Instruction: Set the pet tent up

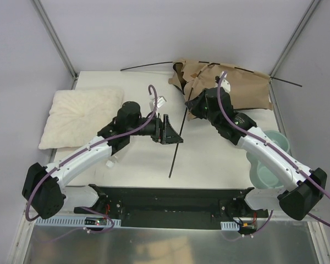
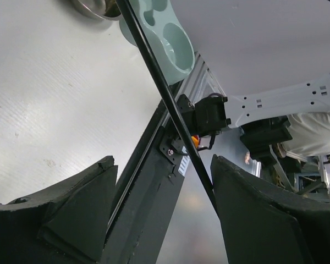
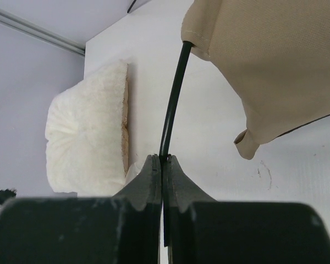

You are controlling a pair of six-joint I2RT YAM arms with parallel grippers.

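The pet tent (image 1: pixel 225 82) lies collapsed at the back right of the table, tan fabric with a thin black pole across its top. A second black pole (image 1: pixel 177 143) runs from the tent toward the near edge. My right gripper (image 1: pixel 191 107) is shut on this pole near the fabric. In the right wrist view the pole (image 3: pixel 173 99) rises from the closed gripper (image 3: pixel 163 159) into a tan fabric sleeve (image 3: pixel 275 66). My left gripper (image 1: pixel 173 132) straddles the pole lower down and is open. In the left wrist view the pole (image 2: pixel 170 99) passes between the fingers (image 2: pixel 264 220), against the right one.
A cream fluffy pillow (image 1: pixel 82 115) lies at the table's left, also in the right wrist view (image 3: pixel 88 132). A mint green double dish (image 1: pixel 269 159) sits at the right edge, under the right arm. The black base plate (image 1: pixel 170 201) spans the near edge.
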